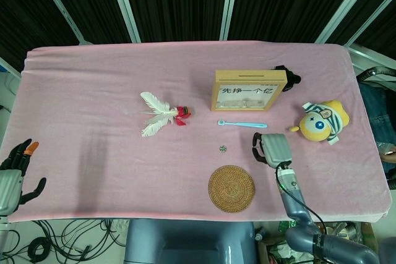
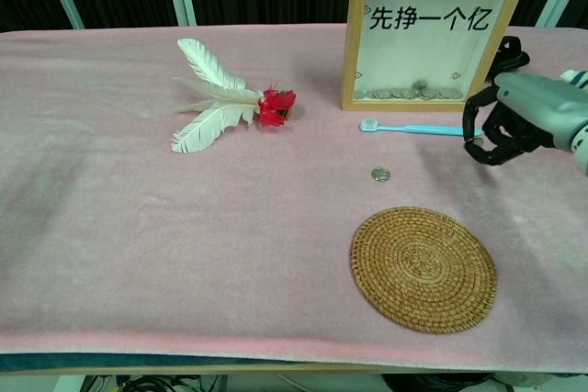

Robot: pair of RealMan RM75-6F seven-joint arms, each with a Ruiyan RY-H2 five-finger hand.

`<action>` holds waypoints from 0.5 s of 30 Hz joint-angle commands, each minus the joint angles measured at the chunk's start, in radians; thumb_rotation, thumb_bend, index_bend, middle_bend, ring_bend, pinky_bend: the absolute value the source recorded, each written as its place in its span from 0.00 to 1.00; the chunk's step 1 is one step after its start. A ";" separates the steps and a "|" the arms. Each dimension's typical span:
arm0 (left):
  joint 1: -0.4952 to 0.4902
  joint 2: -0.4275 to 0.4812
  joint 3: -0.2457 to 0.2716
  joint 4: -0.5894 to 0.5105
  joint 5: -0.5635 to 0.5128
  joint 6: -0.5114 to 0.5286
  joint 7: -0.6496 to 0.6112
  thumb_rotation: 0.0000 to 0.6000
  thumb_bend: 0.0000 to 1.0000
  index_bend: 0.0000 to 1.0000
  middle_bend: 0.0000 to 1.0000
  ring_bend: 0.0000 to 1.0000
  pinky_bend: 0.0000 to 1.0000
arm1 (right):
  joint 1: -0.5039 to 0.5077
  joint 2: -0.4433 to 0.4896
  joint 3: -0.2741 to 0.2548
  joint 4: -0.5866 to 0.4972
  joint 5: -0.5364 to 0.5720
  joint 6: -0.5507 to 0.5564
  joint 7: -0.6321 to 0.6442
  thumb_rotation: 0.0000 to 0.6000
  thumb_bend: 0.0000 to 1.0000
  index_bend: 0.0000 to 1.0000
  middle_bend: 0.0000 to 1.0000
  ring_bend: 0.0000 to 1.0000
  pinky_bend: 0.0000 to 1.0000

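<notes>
Right hand (image 2: 514,121) hovers at right of frame, fingers curled inward, holding a coin. Light-blue toothbrush (image 2: 418,128) lies just beside its fingertips, centre-right, before the wooden frame (image 2: 432,29).

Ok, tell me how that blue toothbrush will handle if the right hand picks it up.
The toothbrush looks thin and plastic, so probably light and stiff. It lies flat on the cloth, so fingers may struggle to get under it. Its slim handle could well slip or twist in the right hand.
</notes>
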 commanded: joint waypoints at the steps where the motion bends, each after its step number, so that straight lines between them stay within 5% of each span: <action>1: 0.000 0.001 -0.001 -0.001 -0.002 -0.001 -0.003 1.00 0.35 0.01 0.00 0.00 0.22 | 0.026 0.083 0.047 -0.106 0.019 0.006 -0.072 1.00 0.40 0.64 0.89 0.95 0.95; 9: -0.002 0.006 -0.003 -0.007 -0.012 -0.011 -0.012 1.00 0.35 0.01 0.00 0.00 0.22 | 0.128 0.238 0.191 -0.277 0.161 -0.051 -0.207 1.00 0.40 0.64 0.89 0.95 0.95; 15: -0.005 0.009 -0.008 -0.011 -0.024 -0.018 -0.018 1.00 0.35 0.01 0.00 0.00 0.22 | 0.249 0.302 0.279 -0.259 0.299 -0.140 -0.265 1.00 0.40 0.64 0.89 0.95 0.95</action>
